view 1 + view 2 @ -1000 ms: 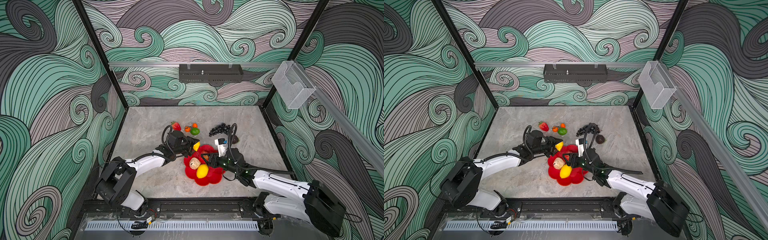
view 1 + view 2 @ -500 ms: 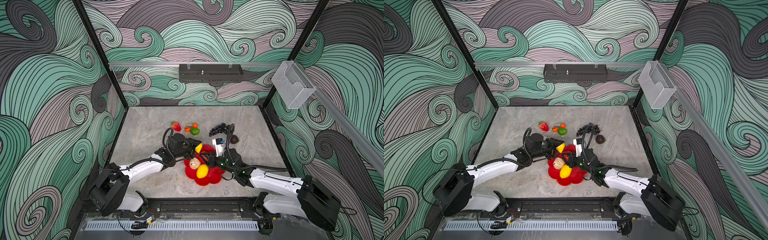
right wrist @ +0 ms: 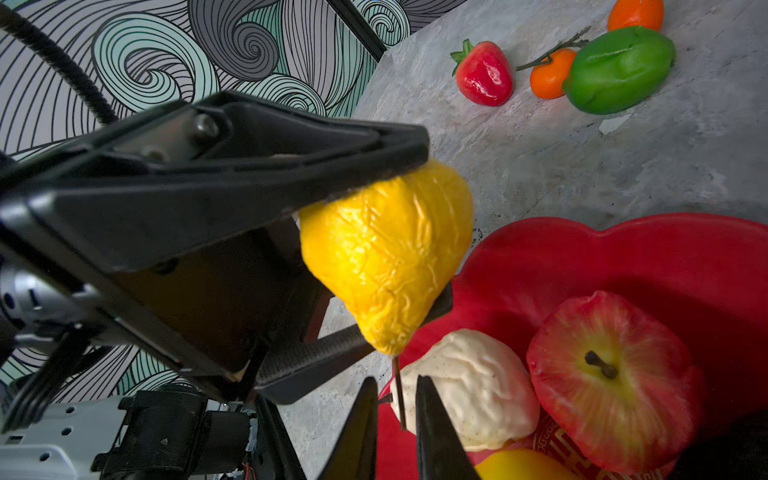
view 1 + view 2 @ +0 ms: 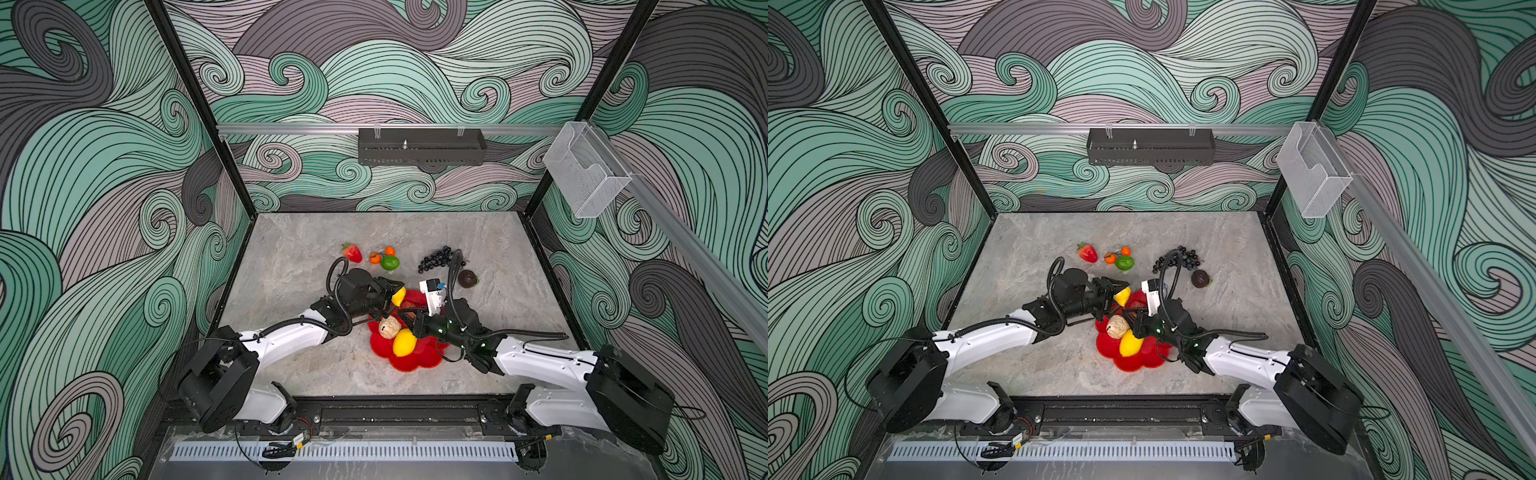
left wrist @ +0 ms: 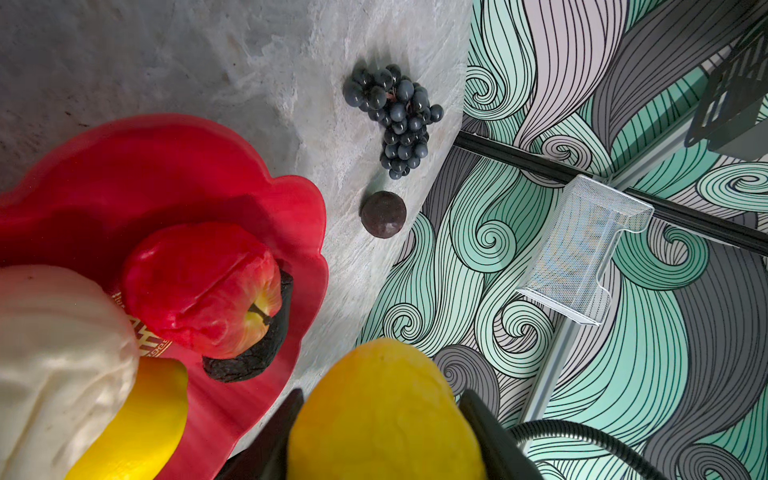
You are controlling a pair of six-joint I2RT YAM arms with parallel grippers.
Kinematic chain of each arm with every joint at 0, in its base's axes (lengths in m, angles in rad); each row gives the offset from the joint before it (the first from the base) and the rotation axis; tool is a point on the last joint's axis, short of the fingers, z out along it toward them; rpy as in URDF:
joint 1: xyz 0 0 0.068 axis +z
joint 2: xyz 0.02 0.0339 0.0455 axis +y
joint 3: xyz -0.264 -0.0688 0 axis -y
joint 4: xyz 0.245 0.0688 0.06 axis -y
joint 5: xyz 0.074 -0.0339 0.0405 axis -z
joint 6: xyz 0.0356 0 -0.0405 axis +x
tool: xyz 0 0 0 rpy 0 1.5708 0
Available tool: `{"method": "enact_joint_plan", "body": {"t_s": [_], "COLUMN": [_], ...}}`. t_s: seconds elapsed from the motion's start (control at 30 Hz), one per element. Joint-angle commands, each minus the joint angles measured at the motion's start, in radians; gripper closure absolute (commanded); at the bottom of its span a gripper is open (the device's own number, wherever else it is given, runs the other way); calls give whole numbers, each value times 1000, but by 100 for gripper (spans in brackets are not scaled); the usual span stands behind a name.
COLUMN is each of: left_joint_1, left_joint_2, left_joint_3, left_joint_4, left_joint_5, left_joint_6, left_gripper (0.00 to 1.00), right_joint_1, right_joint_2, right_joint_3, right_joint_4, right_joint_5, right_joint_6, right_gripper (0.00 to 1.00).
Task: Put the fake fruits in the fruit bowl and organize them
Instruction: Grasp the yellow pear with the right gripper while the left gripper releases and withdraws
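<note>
My left gripper is shut on a yellow pear-shaped fruit and holds it above the far-left rim of the red fruit bowl. A thin brown stem hangs from the fruit between the jaws of my right gripper; they stand a narrow gap apart, with a sliver of space on each side of the stem. In the bowl lie a red apple, a beige lump, a yellow lemon and a dark piece.
On the table beyond the bowl lie a strawberry, two small oranges, a green lime, a dark grape bunch and a dark brown ball. A black tray hangs on the back wall.
My right gripper's jaws have narrowed from wide apart to a slim gap round the stem. The left arm has carried the yellow fruit slightly right, toward the bowl.
</note>
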Motion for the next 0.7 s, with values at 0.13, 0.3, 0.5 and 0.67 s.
{"method": "enact_joint_plan", "body": {"t_s": [0.13,0.3,0.5,0.67], "left_joint_1": [-12,-15,-15,-7], "left_joint_2": [-23,-29,-32,-54], "left_joint_3": [-9,-10,-10,2], "left_joint_4": [24,14,9,-45], "left_joint_5": [-24,-33,-41,-47], "left_joint_6": [-13,-12,5,67], "left_gripper": [44,43,30,14], "right_joint_1": [9,10,10,9], "right_joint_2": [-2,-15,-52,-123], "right_joint_3": [8,10,22,72], "right_joint_4": [12,-14,-99,-327], "right_joint_5": [11,28,65,121], "right_joint_6": [-4,-9,-21,-64], "right_gripper": [88,93,97,99]}}
